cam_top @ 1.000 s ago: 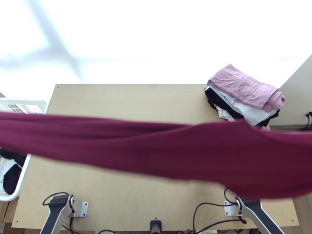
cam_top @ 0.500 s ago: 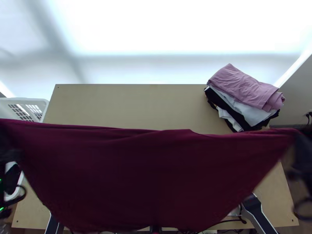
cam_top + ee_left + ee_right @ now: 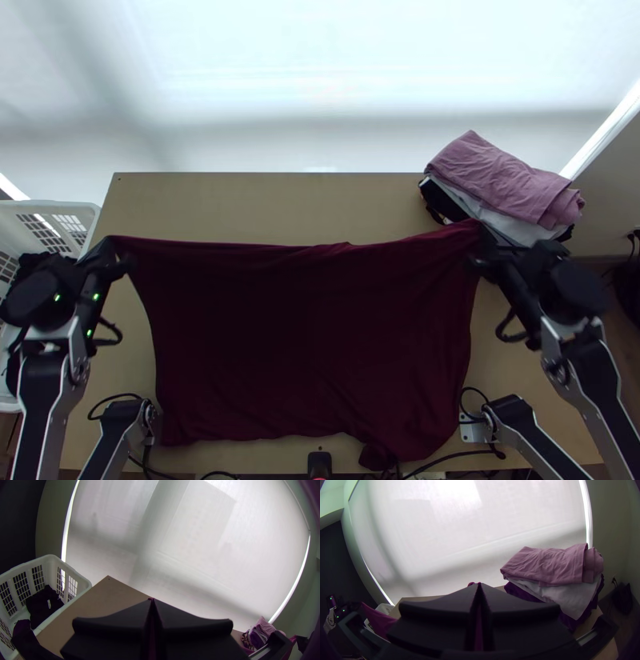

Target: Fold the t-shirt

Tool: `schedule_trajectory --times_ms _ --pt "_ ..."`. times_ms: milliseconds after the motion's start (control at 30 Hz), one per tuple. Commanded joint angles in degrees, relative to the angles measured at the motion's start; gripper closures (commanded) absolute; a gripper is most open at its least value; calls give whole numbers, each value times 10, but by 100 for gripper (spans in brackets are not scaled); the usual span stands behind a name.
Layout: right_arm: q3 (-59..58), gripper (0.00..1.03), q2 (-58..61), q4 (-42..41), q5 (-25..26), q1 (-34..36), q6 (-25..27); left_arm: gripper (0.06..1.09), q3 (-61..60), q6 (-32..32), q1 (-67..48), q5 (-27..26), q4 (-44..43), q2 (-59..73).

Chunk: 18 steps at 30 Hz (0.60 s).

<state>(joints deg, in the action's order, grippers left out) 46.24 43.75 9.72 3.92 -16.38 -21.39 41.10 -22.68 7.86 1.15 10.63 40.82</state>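
Observation:
The dark red t-shirt (image 3: 312, 336) hangs stretched wide between the two grippers in the top view, its lower part spread over the table's near half. My left gripper (image 3: 116, 252) holds its far left corner, and my right gripper (image 3: 478, 240) holds its far right corner beside the clothes pile. In the left wrist view, my left gripper (image 3: 151, 600) is shut, with red cloth pinched between its fingers. The right wrist view likewise has my right gripper (image 3: 479, 585) shut on the red cloth.
A pile of folded clothes (image 3: 504, 184), pink on top, lies at the table's far right corner. A white laundry basket (image 3: 48, 216) with dark clothes stands against the left side. Bare tabletop (image 3: 264, 204) shows beyond the shirt.
The shirt was a blurred band high across the view; it has come down towards the table and its lower part has spread out. Both grippers have moved inward from the side edges.

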Motion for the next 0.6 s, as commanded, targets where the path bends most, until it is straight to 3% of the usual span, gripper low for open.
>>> schedule_trajectory --times_ms 0,200,567 --pt "-18 100 73 -65 -7 24 -14 105 -10 -17 -2 -11 -54 87" --pt "-6 100 208 -158 -13 53 -12 105 30 -21 -2 -22 -122 240" --pt "135 100 429 -181 -16 63 -9 105 174 -32 21 -22 -155 472"
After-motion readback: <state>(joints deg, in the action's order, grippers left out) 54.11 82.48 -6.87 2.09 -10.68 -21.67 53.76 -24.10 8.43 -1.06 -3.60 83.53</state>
